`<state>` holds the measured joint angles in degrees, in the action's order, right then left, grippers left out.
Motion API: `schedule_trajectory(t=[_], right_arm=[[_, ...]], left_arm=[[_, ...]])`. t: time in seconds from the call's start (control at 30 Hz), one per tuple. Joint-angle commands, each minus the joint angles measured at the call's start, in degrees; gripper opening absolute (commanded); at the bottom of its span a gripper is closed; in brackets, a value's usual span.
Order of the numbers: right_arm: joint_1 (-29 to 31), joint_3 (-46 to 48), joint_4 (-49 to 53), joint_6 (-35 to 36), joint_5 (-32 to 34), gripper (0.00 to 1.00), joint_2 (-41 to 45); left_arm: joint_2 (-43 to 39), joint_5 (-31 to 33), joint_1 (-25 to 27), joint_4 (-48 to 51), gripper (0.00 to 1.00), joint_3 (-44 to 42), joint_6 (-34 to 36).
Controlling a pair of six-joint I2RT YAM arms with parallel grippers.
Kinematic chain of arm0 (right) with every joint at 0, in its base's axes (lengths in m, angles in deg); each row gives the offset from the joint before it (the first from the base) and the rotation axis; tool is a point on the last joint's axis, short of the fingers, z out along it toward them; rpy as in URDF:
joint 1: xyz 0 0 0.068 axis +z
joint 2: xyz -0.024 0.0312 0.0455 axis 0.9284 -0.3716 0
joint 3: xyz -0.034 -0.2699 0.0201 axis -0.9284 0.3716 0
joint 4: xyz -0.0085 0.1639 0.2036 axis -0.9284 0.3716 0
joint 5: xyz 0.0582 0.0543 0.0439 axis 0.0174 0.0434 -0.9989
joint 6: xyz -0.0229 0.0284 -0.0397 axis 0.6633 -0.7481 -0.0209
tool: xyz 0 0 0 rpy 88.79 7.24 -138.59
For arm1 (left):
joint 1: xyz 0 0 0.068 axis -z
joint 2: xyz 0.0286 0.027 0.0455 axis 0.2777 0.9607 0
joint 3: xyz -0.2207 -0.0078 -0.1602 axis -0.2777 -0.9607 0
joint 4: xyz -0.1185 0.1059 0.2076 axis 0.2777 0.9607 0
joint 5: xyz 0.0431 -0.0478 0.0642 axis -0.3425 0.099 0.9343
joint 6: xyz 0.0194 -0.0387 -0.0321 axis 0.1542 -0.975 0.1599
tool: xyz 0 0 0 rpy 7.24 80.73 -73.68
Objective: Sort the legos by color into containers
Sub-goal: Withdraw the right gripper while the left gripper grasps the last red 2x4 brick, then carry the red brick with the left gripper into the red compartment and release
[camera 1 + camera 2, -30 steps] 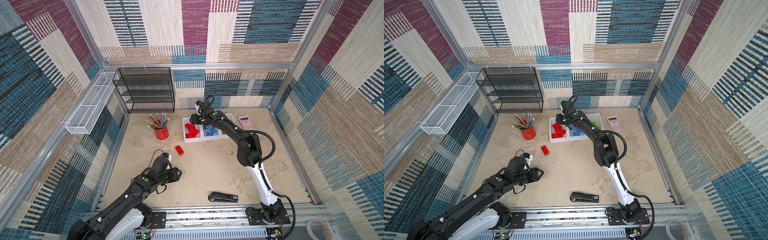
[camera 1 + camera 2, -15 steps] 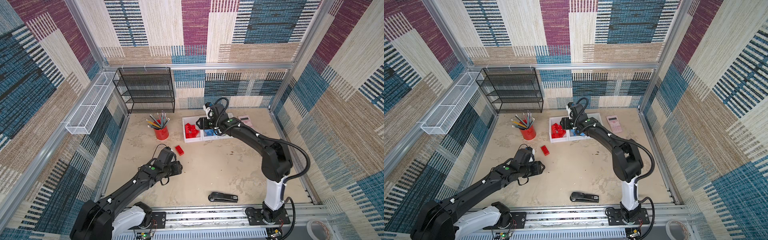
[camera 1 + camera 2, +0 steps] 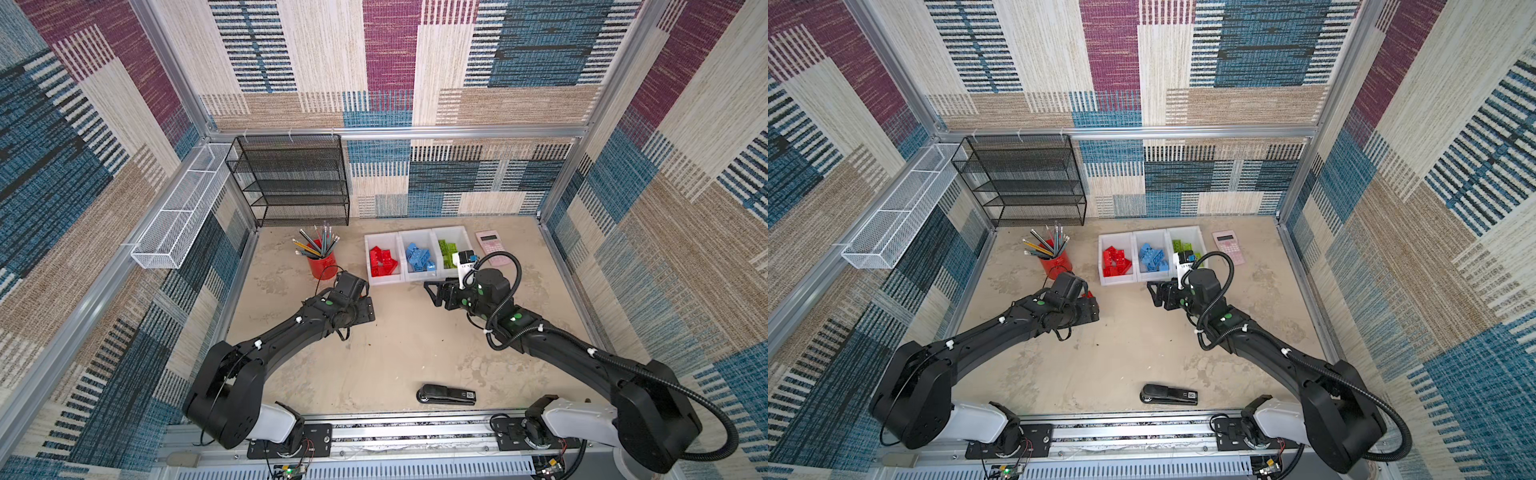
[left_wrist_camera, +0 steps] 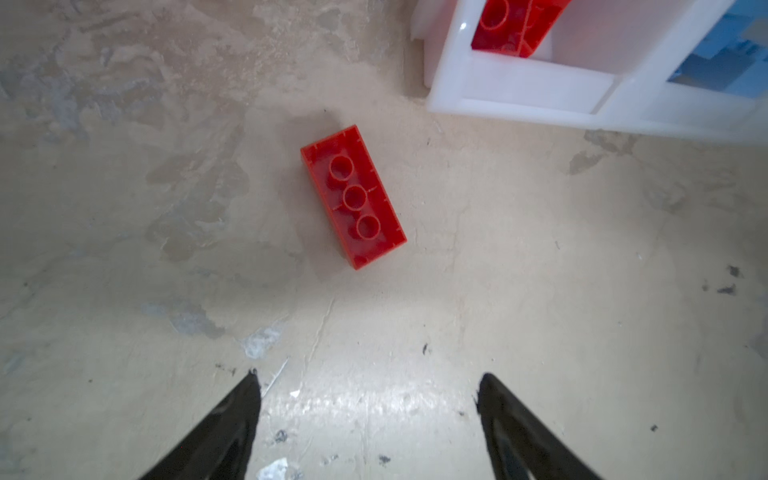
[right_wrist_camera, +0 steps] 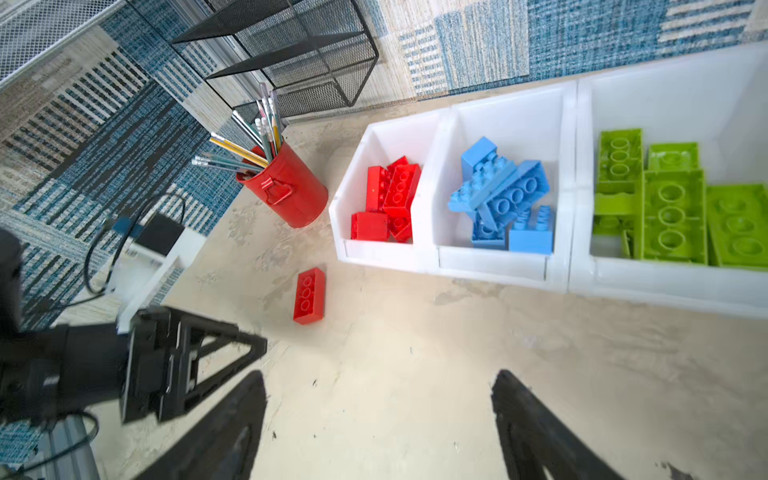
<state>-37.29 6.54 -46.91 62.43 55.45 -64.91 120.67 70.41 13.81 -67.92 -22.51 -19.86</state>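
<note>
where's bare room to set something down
Free: tan tabletop bordered by left gripper, right gripper and black stapler. Crowded: back row of red metal pencil cup, white plastic bins, pink calculator; loose red lego brick by left gripper.

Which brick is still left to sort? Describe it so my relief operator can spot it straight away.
Find the row of three white bins. Off the front corner of the red-filled bin, on the side toward the red pencil cup, one red brick lies on the tabletop, hollow side up. It is the only brick outside a bin.
</note>
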Motion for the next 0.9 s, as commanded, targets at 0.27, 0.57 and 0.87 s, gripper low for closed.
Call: schedule_trajectory(t=[0.27,0.57,0.87], right_arm=[[0.04,11.49,-9.33,-1.71,1.5,0.88,9.95],[0.04,13.46,-10.98,-1.92,1.05,0.88,10.65],[0.05,13.98,-11.94,-2.15,1.06,0.87,10.15]], left_arm=[[14.4,6.61,-1.24,3.61,0.86,12.12,-1.17],[24.71,6.49,-1.92,5.5,0.82,20.08,-1.16],[26.08,5.26,-2.03,3.96,0.43,19.44,-1.5]])
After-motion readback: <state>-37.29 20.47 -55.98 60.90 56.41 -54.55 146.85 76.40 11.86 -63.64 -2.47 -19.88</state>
